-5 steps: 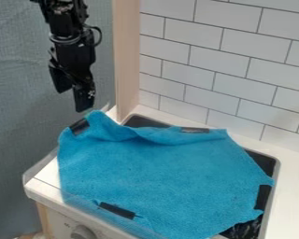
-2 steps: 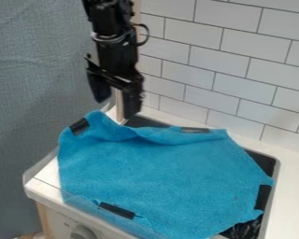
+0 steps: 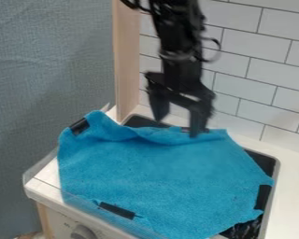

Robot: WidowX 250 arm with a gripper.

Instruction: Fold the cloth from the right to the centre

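So I'm working over a white countertop (image 3: 294, 186) where a wide, fuzzy blue cloth (image 3: 158, 172) is sprawling across a black sink basin (image 3: 262, 162), and I'm guessing it's light and floppy, so I'm favouring a pinch on its right edge. Something dark and shiny (image 3: 242, 229) is sitting in the basin, but I'm not making out what. My black two-finger gripper (image 3: 178, 125) is hanging by the far edge, fingers spread, gripping nothing.

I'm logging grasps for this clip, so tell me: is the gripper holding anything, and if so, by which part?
Nothing is held. The gripper is open near the far edge of the blue cloth, with no fabric pinched in it.
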